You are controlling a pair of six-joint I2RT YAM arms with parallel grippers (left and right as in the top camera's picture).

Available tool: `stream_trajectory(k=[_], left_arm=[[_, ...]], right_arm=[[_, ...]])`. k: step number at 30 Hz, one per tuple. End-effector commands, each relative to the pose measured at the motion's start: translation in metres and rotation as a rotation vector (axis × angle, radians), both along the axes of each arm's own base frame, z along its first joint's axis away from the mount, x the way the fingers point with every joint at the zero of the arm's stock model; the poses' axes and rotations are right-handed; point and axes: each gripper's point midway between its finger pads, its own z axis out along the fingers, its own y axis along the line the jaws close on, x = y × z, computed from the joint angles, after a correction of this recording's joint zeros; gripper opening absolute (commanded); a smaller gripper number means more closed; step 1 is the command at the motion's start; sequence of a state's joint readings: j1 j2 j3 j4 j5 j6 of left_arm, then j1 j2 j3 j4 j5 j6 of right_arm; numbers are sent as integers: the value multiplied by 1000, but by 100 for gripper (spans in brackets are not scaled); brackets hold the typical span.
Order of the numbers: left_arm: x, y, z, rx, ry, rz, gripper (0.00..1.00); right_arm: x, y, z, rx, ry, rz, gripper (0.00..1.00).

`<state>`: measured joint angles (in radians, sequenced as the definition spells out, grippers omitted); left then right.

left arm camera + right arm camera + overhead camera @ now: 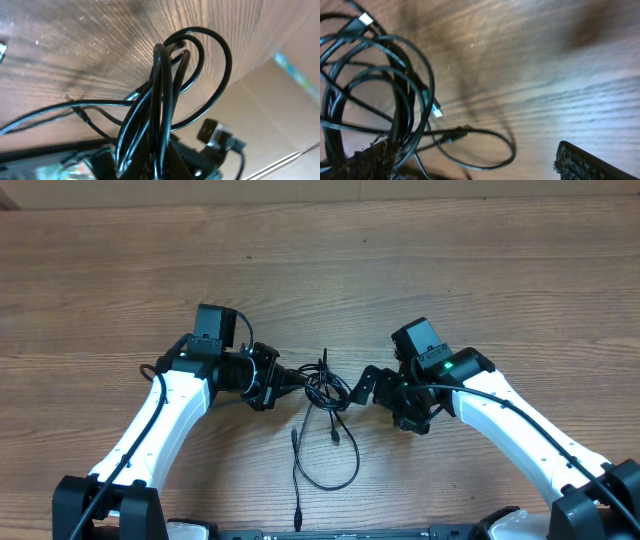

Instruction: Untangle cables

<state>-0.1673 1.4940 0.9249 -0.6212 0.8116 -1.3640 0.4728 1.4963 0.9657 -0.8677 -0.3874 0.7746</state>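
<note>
Between left pincer (pixel 293 380) and right pincer (pixel 359 387) lie the cables (pixel 325 386).

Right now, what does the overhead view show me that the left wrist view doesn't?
Overhead only: both arms, with the left tool and the open right tool on either side of the tangle, plus a loose loop trailing toward the near edge, its plug ends lying apart. Left wrist only: a close-up of several strands bunched side by side, running down into the shut tool. Both: the cables snarled above the wooden table.
</note>
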Motion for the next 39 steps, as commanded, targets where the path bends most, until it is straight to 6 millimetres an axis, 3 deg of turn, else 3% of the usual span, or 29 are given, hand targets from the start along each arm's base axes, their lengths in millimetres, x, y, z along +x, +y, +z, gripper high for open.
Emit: stream_trajectory(k=[1, 5, 14, 21, 30, 39], left_arm=[[7, 3, 13, -31, 108, 138, 4], [1, 14, -1, 36, 250, 265, 4], [1, 24, -10, 85, 329, 378, 6], [2, 28, -13, 113, 323, 392, 8], [0, 33, -17, 147, 330, 408, 8], [0, 37, -20, 171, 323, 412, 9]], right_arm=[[-7, 13, 7, 45, 14, 26, 100], [-12, 0, -1, -25, 37, 5, 100], [-13, -2, -2, -39, 41, 3, 100], [-3, 12, -3, -8, -7, 10, 100], [-14, 26, -24, -63, 85, -65, 100], [5, 39, -20, -7, 27, -112, 100]])
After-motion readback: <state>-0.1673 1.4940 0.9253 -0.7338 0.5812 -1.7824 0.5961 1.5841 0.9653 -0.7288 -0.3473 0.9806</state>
